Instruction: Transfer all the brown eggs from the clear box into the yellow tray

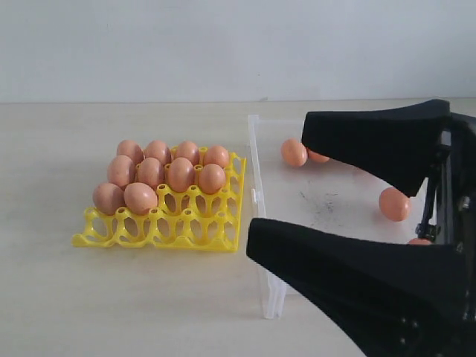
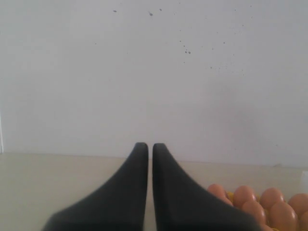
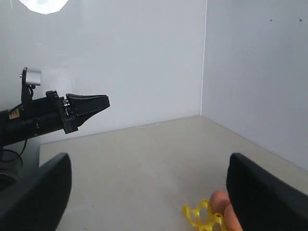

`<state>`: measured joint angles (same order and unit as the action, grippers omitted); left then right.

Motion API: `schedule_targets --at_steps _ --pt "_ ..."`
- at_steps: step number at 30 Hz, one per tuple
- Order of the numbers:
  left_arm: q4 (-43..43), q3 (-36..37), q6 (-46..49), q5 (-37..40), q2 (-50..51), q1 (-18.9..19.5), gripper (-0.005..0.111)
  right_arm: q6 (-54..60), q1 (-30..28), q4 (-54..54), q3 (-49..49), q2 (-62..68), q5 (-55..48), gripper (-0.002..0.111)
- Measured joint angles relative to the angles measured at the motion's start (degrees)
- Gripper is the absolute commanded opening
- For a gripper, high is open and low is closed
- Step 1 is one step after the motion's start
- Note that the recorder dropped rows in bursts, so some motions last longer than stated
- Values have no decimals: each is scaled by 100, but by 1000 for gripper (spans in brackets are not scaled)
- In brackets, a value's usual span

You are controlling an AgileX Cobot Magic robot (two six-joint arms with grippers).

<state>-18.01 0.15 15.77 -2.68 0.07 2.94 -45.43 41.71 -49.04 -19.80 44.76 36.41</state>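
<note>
The yellow tray lies on the table at the left, with brown eggs filling its two far rows and two more in the third row. The clear box stands to its right and holds several loose brown eggs, one partly hidden behind the arm. My right gripper hangs wide open over the box's near left part, with nothing between its fingers. The right wrist view shows that gripper above bare table, a tray corner beside one finger. My left gripper is shut and empty, off the tray's side.
A white wall runs behind the table. In the right wrist view the left arm hovers above the table at a distance. Bare tabletop lies in front of the tray. The tray's front cups hold nothing.
</note>
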Motion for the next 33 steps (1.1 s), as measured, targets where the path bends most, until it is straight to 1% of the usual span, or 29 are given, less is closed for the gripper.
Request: schedule_targets --at_steps 3,13,14,15,16,17,18,19,21,23,26,27,28,29,30,31,32,33 --pt "0 0 0 0 0 0 4 -174 0 0 0 0 35 80" --pt "0 0 0 0 0 0 4 -212 0 0 0 0 -146 79" --pt "0 0 0 0 0 0 4 -212 0 0 0 0 -146 79" --pt "0 0 0 0 0 0 4 -212 0 12 0 0 -146 76" --pt "0 0 0 0 0 0 4 -234 0 12 0 0 -146 72" --pt "0 0 0 0 0 0 4 -264 0 12 0 0 -146 64" --pt "0 0 0 0 0 0 4 -287 0 -2 0 0 -146 52" --pt "0 0 0 0 0 0 4 -304 0 -37 0 0 -154 36" --pt "0 0 0 0 0 0 4 -311 0 -90 0 0 -154 -1" --pt "0 0 0 0 0 0 4 -93 0 -109 0 0 -154 2" --pt "0 0 0 0 0 0 4 316 0 -174 -131 0 -443 0" --pt "0 0 0 0 0 0 4 448 0 -231 -438 14 -1221 0" --pt "0 0 0 0 0 0 4 460 0 -255 -604 52 -1790 0" --pt "0 0 0 0 0 0 4 543 0 -268 -1064 222 -3100 0" --pt "0 0 0 0 0 0 4 601 0 -280 -1252 333 -3641 0" --pt "0 0 0 0 0 0 4 702 0 -255 -1722 698 -4778 0" --pt "0 0 0 0 0 0 4 736 0 -185 -1960 923 -5245 0" --pt "0 0 0 0 0 0 4 869 0 56 -2478 1433 -5826 0"
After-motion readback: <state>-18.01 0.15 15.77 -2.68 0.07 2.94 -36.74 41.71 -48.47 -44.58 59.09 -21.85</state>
